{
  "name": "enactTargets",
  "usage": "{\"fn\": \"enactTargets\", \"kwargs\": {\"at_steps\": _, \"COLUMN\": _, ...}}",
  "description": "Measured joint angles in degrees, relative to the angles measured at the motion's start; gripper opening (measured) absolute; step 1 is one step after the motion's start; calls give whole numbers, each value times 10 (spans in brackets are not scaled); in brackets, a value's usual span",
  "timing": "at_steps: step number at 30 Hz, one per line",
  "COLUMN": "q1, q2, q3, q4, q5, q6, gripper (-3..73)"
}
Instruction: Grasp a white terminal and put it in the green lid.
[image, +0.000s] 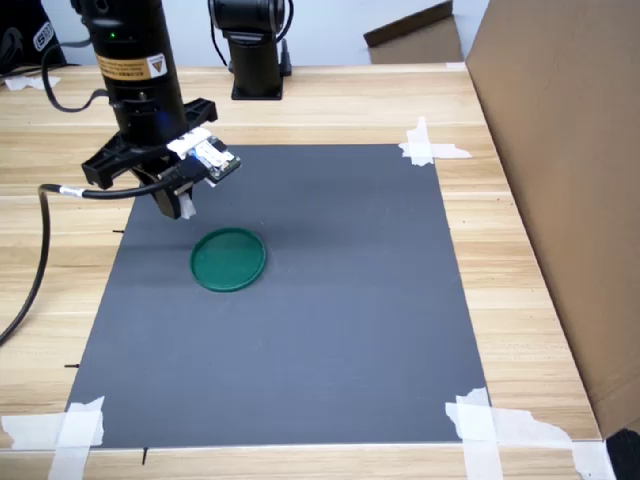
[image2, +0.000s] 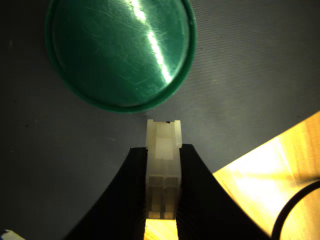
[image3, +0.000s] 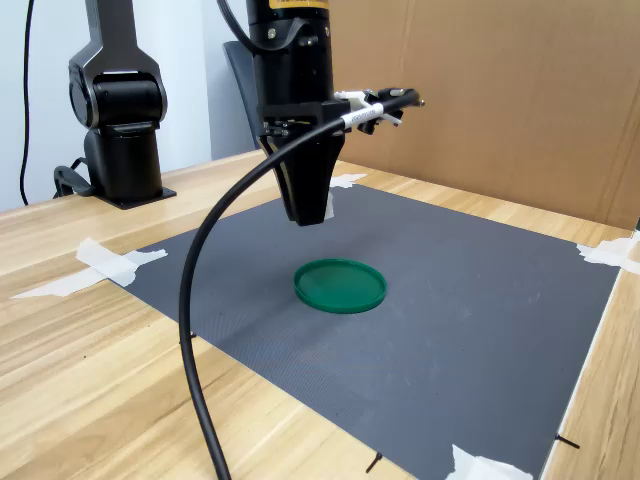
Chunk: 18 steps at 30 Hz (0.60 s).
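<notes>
In the wrist view my gripper (image2: 163, 150) is shut on the white terminal (image2: 163, 155), a small whitish block clamped between the two black fingers (image2: 130, 200). The green lid (image2: 120, 50) lies flat on the dark mat just beyond the fingertips and holds nothing. In the first exterior view the gripper (image: 180, 205) hangs above the mat, up and to the left of the green lid (image: 228, 260). In the second exterior view the gripper (image3: 308, 215) hovers above and behind the green lid (image3: 340, 285).
A dark grey mat (image: 330, 330) is taped at its corners to a wooden table (image: 520, 250). A black cable (image3: 200, 330) loops from the arm. The arm's own black base (image: 255, 60) stands at the back. Cardboard (image: 560, 150) walls the first exterior view's right.
</notes>
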Motion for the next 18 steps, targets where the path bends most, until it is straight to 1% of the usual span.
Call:
{"fn": "enactTargets", "kwargs": {"at_steps": 1, "q1": 2, "q2": 1, "q3": 0, "q4": 0, "q5": 4, "q6": 11, "gripper": 86}}
{"fn": "enactTargets", "kwargs": {"at_steps": 2, "q1": 14, "q2": 8, "q3": -1, "q4": -15, "q5": 10, "q6": 36, "gripper": 86}}
{"fn": "enactTargets", "kwargs": {"at_steps": 3, "q1": 36, "q2": 20, "q3": -1, "q4": -43, "q5": 15, "q6": 81, "gripper": 86}}
{"fn": "enactTargets", "kwargs": {"at_steps": 6, "q1": 54, "q2": 28, "q3": -1, "q4": -62, "q5": 21, "q6": 118, "gripper": 86}}
{"fn": "enactTargets", "kwargs": {"at_steps": 8, "q1": 74, "q2": 38, "q3": -1, "q4": -76, "q5": 24, "q6": 164, "gripper": 86}}
{"fn": "enactTargets", "kwargs": {"at_steps": 18, "q1": 74, "q2": 45, "q3": -1, "q4": -76, "q5": 22, "q6": 174, "gripper": 86}}
